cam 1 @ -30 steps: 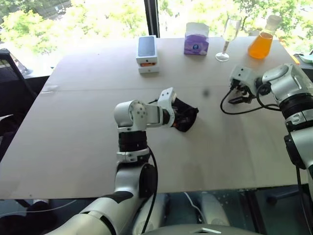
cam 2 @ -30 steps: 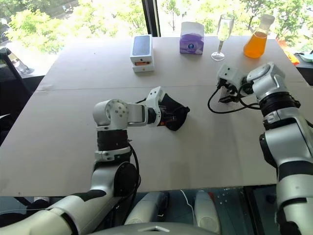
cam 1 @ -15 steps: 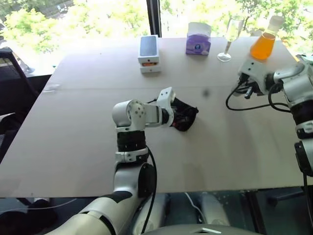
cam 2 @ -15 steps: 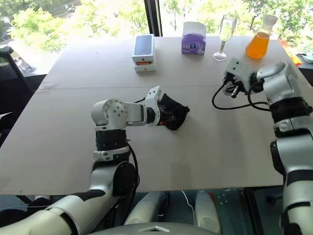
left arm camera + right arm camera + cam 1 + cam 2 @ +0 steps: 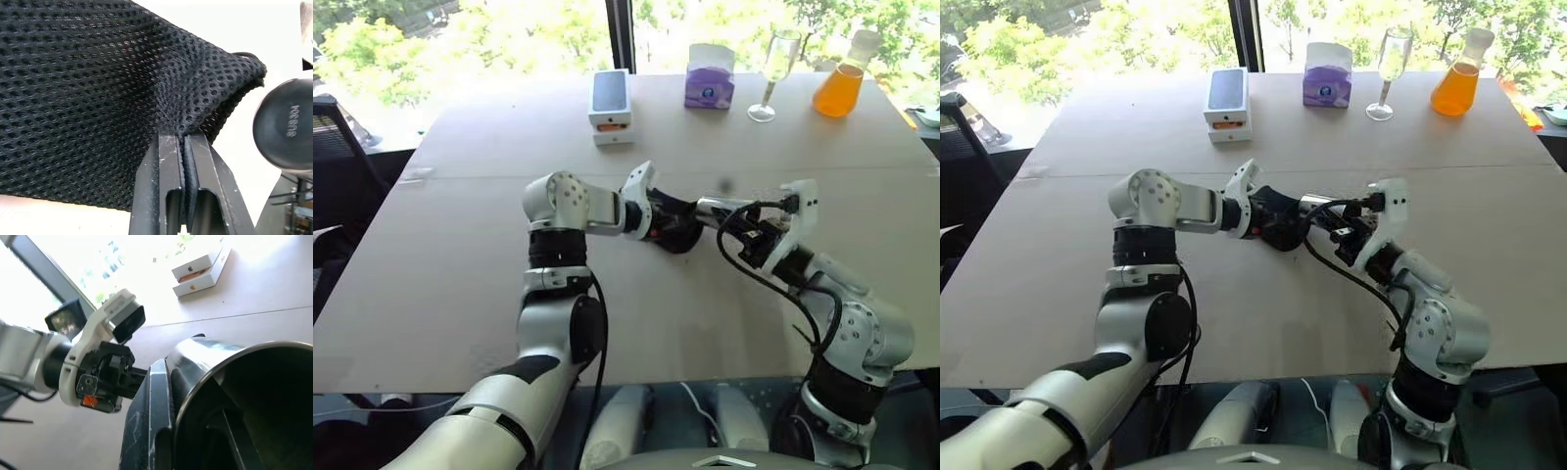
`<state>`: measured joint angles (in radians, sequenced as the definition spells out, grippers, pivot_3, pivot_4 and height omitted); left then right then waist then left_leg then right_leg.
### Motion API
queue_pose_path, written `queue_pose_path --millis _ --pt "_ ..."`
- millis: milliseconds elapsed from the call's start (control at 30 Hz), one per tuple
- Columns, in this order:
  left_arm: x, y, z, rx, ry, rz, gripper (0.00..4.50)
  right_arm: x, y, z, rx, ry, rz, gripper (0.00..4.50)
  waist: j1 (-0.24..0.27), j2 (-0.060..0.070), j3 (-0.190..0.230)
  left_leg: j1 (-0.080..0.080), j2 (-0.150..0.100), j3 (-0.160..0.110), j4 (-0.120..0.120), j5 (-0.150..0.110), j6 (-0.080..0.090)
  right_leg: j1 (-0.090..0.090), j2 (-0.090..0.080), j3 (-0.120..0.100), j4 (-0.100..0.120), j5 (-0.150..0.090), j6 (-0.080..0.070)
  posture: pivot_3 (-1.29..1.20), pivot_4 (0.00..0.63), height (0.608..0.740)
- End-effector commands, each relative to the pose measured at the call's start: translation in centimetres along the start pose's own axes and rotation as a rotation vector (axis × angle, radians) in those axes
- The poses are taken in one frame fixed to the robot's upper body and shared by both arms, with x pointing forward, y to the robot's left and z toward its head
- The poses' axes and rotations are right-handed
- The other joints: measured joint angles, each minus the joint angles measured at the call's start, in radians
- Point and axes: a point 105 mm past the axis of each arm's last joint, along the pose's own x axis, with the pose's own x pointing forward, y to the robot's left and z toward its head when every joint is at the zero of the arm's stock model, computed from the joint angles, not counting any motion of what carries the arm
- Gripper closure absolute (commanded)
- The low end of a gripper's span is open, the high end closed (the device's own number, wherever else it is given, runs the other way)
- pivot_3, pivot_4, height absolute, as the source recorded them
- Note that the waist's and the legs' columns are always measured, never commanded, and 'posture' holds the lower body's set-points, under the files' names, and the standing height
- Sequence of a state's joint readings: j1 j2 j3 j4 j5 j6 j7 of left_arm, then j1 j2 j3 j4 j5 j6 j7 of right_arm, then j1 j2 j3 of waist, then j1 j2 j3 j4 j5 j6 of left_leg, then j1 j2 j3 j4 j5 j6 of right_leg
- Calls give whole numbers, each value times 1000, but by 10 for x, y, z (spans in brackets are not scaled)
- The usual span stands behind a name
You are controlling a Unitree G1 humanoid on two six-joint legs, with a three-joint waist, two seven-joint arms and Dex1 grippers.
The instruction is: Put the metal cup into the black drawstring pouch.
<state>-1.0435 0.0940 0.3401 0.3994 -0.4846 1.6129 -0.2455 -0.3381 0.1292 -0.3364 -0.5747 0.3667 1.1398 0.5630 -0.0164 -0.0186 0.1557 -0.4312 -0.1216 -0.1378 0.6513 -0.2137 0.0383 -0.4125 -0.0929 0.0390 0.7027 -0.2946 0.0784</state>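
- Both our grippers hold: left gripper (image 5: 185, 147) pinches the black drawstring pouch (image 5: 677, 224) edge, bare table (image 5: 460, 255) around.
- Right gripper (image 5: 766, 235), empty earlier, now grips the metal cup (image 5: 722, 207) in the air just short of the pouch.

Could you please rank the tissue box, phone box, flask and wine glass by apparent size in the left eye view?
1. Phone box
2. Tissue box and flask: too alike to rank.
3. Wine glass: tall but slim.

Bright daylight from the windows (image 5: 509, 39) behind, washed-out glare on the far counter (image 5: 489, 127), soft faint shadows, wrist close-ups mostly sharp
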Motion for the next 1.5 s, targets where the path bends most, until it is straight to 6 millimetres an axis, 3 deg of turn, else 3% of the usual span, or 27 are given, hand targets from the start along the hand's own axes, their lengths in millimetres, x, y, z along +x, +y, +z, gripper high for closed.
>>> queue_pose_path --millis 33,433,500,667,800,967,1200,1500 --pt "-3 -22 8 65 -2 -71 4500 4 5 -6 31 -30 13 4417 0 0 0 0 0 0 0 0 0 0 0 0 0 0 0 0 150 740" --pt "-3 -33 5 105 7 -109 4500 16 10 -39 54 80 77 4417 -28 0 0 1 1 2 -1 0 0 -1 -1 4 2 0 0 0 150 740" --pt "-3 -29 4 98 10 -95 4500 17 15 -37 49 74 101 4417 -26 0 0 1 1 2 -1 0 0 -1 -1 4 2 0 0 0 150 740" --pt "-2 -19 -2 80 29 -68 4500 12 17 4 183 -145 147 4417 -26 0 0 0 1 2 -1 0 0 -1 -2 4 2 0 0 0 150 740" --pt "-3 -18 -3 78 33 -70 4500 8 23 8 280 -186 209 4417 -26 0 0 0 1 2 0 0 0 -1 -2 4 2 0 0 0 150 740" --pt "-6 -25 3 73 10 -101 4500 13 24 -20 345 -100 209 4417 -27 0 0 1 1 2 -1 0 0 -1 -2 4 3 0 0 0 150 740" --pt "-10 -23 6 55 -3 -101 4500 8 -2 -50 475 -87 119 4417 -26 0 0 1 1 3 0 0 0 -1 -1 4 3 0 0 0 150 740" --pt "-8 -21 2 64 11 -83 4500 4 -6 -65 488 -50 107 4417 -27 0 -1 3 2 4 -1 0 0 -1 0 6 5 0 0 0 150 740"
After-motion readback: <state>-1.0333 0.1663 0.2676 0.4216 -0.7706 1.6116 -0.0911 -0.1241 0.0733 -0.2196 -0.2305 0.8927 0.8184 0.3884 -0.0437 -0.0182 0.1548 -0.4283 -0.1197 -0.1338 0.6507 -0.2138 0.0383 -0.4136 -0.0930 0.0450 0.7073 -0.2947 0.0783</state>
